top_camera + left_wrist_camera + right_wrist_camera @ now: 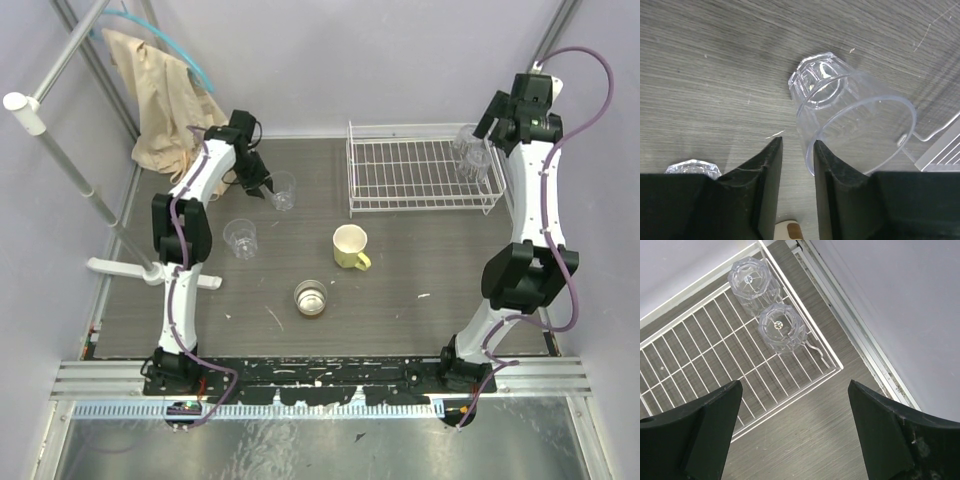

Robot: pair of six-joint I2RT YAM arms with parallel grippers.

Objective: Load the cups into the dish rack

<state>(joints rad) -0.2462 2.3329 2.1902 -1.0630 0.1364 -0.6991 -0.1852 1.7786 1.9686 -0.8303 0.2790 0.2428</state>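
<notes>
A clear tumbler [283,190] stands on the dark table, and my left gripper [262,188] is at its near-left rim. In the left wrist view the tumbler [850,107] has its wall between my left gripper's [797,147] fingers, close to the right finger; the jaws stand narrowly apart, not clamped. A second tumbler [240,238] [692,167], the yellow mug [350,246] and the metallic-brown cup [311,298] stand loose. The white dish rack [400,190] [700,390] holds two tumblers [751,277] [781,327] at its right end. My right gripper [488,125] [795,390] is wide open and empty above the rack's right end.
A beige cloth [160,100] hangs on a metal frame at the back left. A white stand [140,270] lies along the table's left edge. The back wall is just behind the rack, and the table's right rail [865,350] runs beside it.
</notes>
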